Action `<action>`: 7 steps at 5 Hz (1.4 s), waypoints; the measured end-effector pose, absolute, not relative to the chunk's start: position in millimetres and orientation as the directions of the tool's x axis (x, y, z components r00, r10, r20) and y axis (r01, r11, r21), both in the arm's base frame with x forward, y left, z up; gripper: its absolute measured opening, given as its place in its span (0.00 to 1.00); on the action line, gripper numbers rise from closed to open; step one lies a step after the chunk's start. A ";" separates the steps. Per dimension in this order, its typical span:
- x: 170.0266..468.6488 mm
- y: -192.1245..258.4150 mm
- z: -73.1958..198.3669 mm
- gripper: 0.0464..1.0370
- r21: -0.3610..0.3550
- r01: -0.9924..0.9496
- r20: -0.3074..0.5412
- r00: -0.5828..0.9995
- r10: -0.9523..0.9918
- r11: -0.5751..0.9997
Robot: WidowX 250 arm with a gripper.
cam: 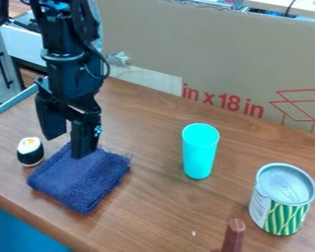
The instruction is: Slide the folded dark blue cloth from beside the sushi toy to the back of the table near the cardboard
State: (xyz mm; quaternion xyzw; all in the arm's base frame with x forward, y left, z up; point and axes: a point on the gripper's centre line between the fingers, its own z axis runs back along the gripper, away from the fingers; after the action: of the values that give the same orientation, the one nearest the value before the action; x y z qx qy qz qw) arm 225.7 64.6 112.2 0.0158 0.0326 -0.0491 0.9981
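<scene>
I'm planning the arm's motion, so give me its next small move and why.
Probably ease the gripper down slightly toward the blue cloth: its fingers stand apart with nothing between them, one tip overlapping the cloth's far edge; contact is unclear.

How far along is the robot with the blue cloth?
The blue cloth already looks folded, lying beside the sushi roll. Nothing looks to be in hand: the gripper is open over the cloth's far edge. How much is left, I cannot tell for sure.

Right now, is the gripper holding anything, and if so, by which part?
Nothing is held: the gripper hangs at the blue towel, its jaws apart.
</scene>
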 end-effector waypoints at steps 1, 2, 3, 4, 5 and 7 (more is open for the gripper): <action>224.2 63.7 105.8 0.96 0.016 0.098 -0.092 0.991 -0.097 0.995; 228.8 69.2 76.8 0.96 -0.029 0.105 -0.156 0.982 -0.108 0.994; 230.2 76.4 53.5 0.96 -0.042 0.081 -0.247 0.965 -0.089 0.996; 226.4 80.3 31.8 0.96 -0.005 0.069 -0.327 0.943 -0.067 0.998; 228.8 81.4 22.3 0.96 0.012 0.077 -0.359 0.931 -0.068 0.997; 275.2 78.1 21.1 0.96 -0.024 0.048 -0.209 0.977 -0.052 0.999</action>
State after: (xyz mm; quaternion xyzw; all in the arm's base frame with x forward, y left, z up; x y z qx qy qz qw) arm 275.2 78.1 21.1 -0.0095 0.1053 -0.0251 0.9941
